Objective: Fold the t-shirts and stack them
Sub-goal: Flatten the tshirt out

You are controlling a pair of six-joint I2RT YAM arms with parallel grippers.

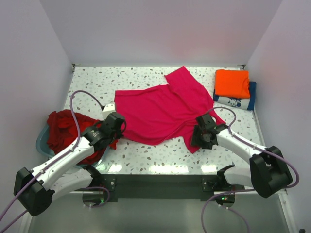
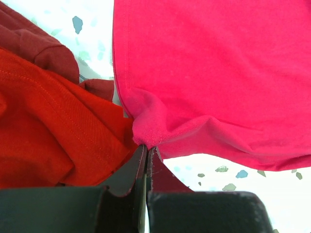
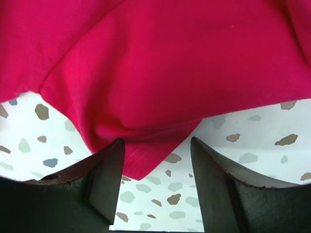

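Two tools work one magenta-pink t-shirt (image 1: 155, 109) spread on the counter (image 1: 146, 158): the left tool (image 2: 146, 145) clamps one hem corner, while the right tool (image 3: 156, 143) stands apart astride another. It should pinch deep enough to hold before any lift.

Magenta t-shirt (image 3: 170, 73) within parted end effector (image 3: 156, 141)
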